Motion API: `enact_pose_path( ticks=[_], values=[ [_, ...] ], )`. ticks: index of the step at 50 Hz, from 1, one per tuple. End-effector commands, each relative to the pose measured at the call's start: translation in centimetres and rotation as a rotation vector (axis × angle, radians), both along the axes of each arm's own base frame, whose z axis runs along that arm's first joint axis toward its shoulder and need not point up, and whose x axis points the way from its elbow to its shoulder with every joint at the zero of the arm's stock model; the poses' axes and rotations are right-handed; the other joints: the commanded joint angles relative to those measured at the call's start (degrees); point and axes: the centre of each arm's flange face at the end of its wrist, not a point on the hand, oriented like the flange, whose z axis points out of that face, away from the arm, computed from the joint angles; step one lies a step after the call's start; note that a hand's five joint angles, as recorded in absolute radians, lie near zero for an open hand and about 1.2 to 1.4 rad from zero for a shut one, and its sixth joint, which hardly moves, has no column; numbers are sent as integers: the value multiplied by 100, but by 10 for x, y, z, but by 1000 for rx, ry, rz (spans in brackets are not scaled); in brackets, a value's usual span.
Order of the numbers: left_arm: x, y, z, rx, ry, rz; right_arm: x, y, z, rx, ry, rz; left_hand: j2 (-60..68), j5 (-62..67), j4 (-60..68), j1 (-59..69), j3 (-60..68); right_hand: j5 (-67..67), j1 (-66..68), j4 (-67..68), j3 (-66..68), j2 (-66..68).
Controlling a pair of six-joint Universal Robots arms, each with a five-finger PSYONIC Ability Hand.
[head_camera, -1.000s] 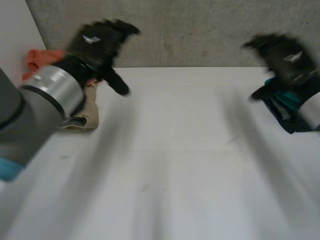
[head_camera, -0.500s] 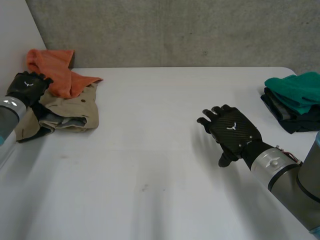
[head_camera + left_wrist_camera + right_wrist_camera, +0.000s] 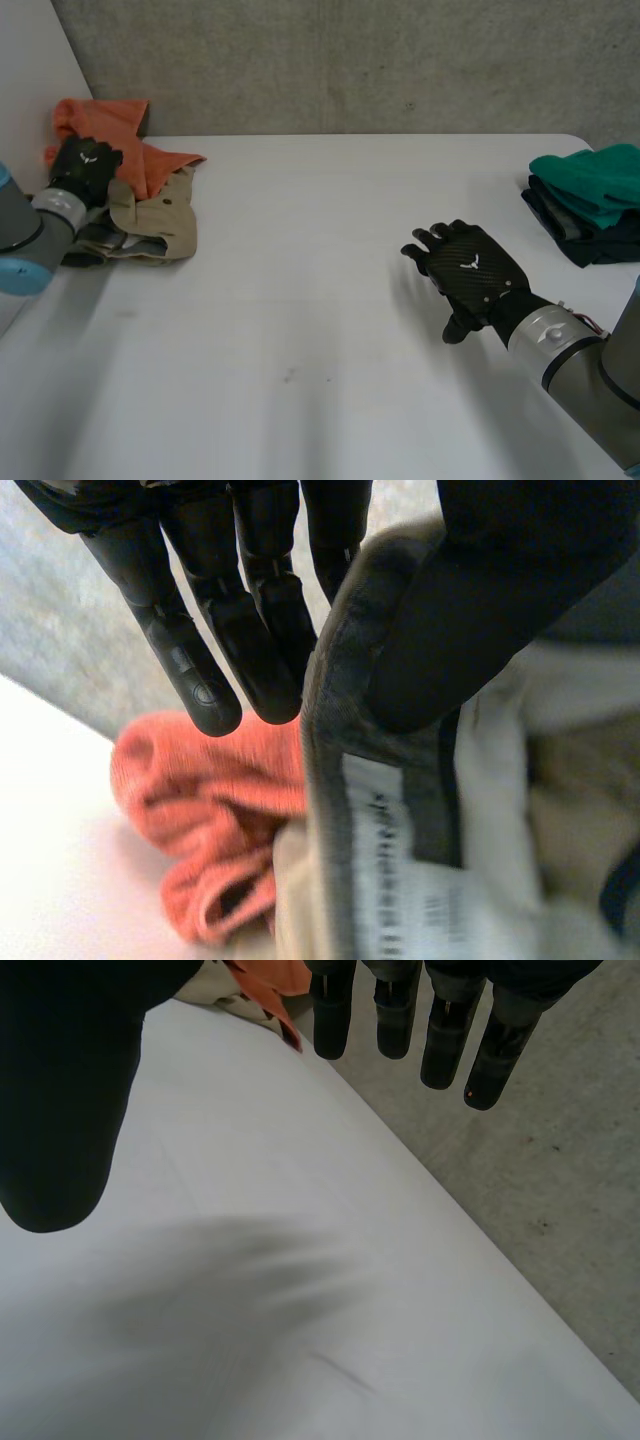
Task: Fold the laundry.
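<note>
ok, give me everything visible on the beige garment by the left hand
The beige garment is a crumpled, unfolded heap of woven-looking khaki cloth at the far left of the white table. It has a greyer banded edge with a white printed label sewn inside. The orange cloth overlaps its far side. The left hand sits on its left end, and the wrist view shows the banded edge pinched between thumb and fingers.

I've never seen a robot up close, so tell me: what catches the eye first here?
Two black hands: the left hand pinches a beige garment in the crumpled pile with an orange cloth at the far left corner, while the right hand hovers open over the white table. A teal-topped folded stack sits at the right edge.
</note>
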Motion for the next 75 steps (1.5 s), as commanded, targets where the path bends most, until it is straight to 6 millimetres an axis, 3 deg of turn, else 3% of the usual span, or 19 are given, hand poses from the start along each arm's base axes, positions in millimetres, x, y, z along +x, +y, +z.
enact_pose_path(
  ticks=[1,3,4,8,12,23,29,34,38,39,40,41,42,50,52,57,66,71,75],
  values=[
    [-58,46,113,-179,145,-65,-4,-12,6,-28,-7,-28,1177,1589,1161,1423,1206,-392,-174,-353,-232,-276],
    [-66,56,142,-235,200,-77,-4,-14,7,-32,-9,-33,1177,1589,1161,1423,1206,-392,-174,-353,-232,-276],
    [-67,65,172,-299,250,-74,-4,-14,7,-32,-9,-35,1177,1589,1161,1423,1206,-392,-174,-353,-232,-276],
    [-64,88,235,-437,345,-54,-5,-14,6,-26,-6,-47,1177,1589,1161,1423,1206,-392,-174,-353,-232,-276],
    [-76,108,265,-503,385,-80,-7,-14,5,-20,-2,-59,1177,1589,1161,1423,1206,-392,-174,-353,-232,-276],
    [-157,185,282,-470,453,-317,-29,-39,13,-48,-14,-179,1177,1589,1161,1423,1206,-392,-174,-353,-232,-276],
    [-189,224,292,-475,493,-430,-38,-46,16,-50,-23,-276,1177,1589,1161,1423,1206,-392,-174,-353,-232,-276],
    [-213,244,279,-424,503,-498,-44,-51,18,-48,-30,-316,1177,1589,1161,1423,1206,-392,-174,-353,-232,-276],
    [-250,266,235,-298,475,-581,-46,-53,18,-46,-35,-325,1177,1589,1161,1423,1206,-392,-174,-353,-232,-276],
    [-253,268,227,-275,465,-590,-46,-53,19,-48,-35,-325,796,1208,780,1042,825,-392,-174,-353,-232,-276],
    [-257,269,217,-252,455,-596,-47,-54,19,-48,-35,-329,-607,-194,-622,-361,-577,-392,-174,-353,-232,-276],
    [-260,271,208,-228,444,-600,-48,-55,19,-51,-36,-331,-2286,-1874,-2302,-2040,-2257,-392,-174,-353,-232,-276],
    [-263,271,192,-187,425,-599,-48,-55,19,-51,-36,-332,-5533,-5121,-5549,-5288,-5504,-392,-174,-353,-232,-276],
    [-258,276,136,-19,338,-578,-55,-65,29,-68,-69,-359,-5823,-5411,-5839,-5577,-5794,-392,-174,-353,-232,-276],
    [-254,279,133,5,327,-573,-60,-70,36,-73,-84,-376,-5823,-5411,-5839,-5577,-5794,-392,-174,-353,-232,-276],
    [-230,290,159,5,343,-557,-70,-71,56,-38,-78,-406,-5823,-5411,-5839,-5577,-5794,-392,-174,-353,-232,-276],
    [-179,248,160,40,399,-396,-65,-47,93,61,-62,-360,-5823,-5411,-5839,-5577,-5794,-392,-174,-353,-232,-276],
    [-163,234,154,133,475,-362,-42,-23,106,118,-89,-269,-5823,-5411,-5839,-5577,-5794,-392,-174,-353,-232,-276],
    [-156,229,146,227,522,-388,-23,-5,102,201,-147,-211,-5752,-5339,-5767,-5506,-5722,-392,-174,-353,-232,-276]
  ],
)
